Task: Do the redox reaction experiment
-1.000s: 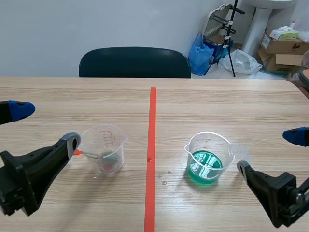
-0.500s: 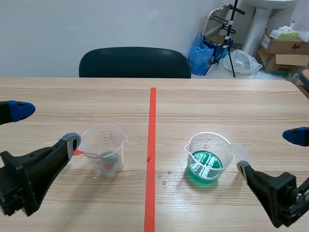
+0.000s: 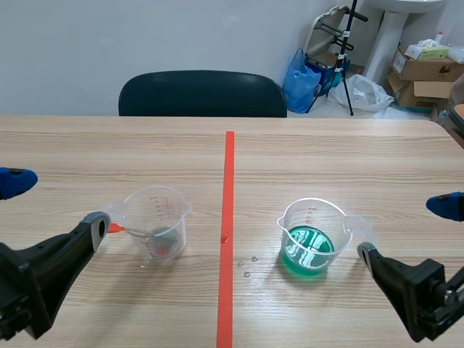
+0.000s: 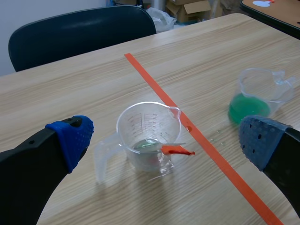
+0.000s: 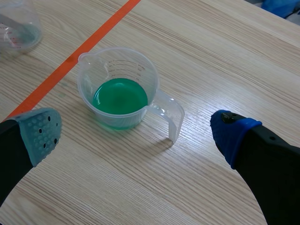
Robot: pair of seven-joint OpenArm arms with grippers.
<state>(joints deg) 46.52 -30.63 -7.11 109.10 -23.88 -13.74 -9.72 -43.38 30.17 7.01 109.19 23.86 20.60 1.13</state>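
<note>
- The left cup (image 3: pixel 156 221) stood at the lower left of the scene view, just left of the tape line (image 3: pixel 229 188). It was clear and nearly empty, with a spoon in it whose red handle stuck out over the rim.
- Its handle pointed toward the frame's left edge, probably so that the arm on that side could take it without crossing over.
- The green cup (image 3: pixel 313 238) stood at the lower right, just right of the line, and held a shallow pool of green liquid. Its handle faced the right edge, toward the other arm.
- The left jaws were spread wide and held nothing. In the left wrist view the left cup sat ahead of them, between the two blue pads (image 4: pixel 70 136) but touching neither.
- The right jaws were spread wide too and empty. The green cup sat ahead of them, with its handle nearer the blue pad (image 5: pixel 232 131) than the grey-green one.
- A few droplets (image 3: pixel 246 264) lay on the counter (image 3: pixel 326 159) between the cups, close to the line, so liquid seemed to escape easily here.
- The cups stood well apart, one per arm, and the mixing looked done.
- The likely next move was for the right jaws to move away from the green cup, still open. A knock against thin plastic could tilt it and spill.
- A dark chair (image 3: pixel 201 93) stood behind the counter at the top of the frame.
</note>
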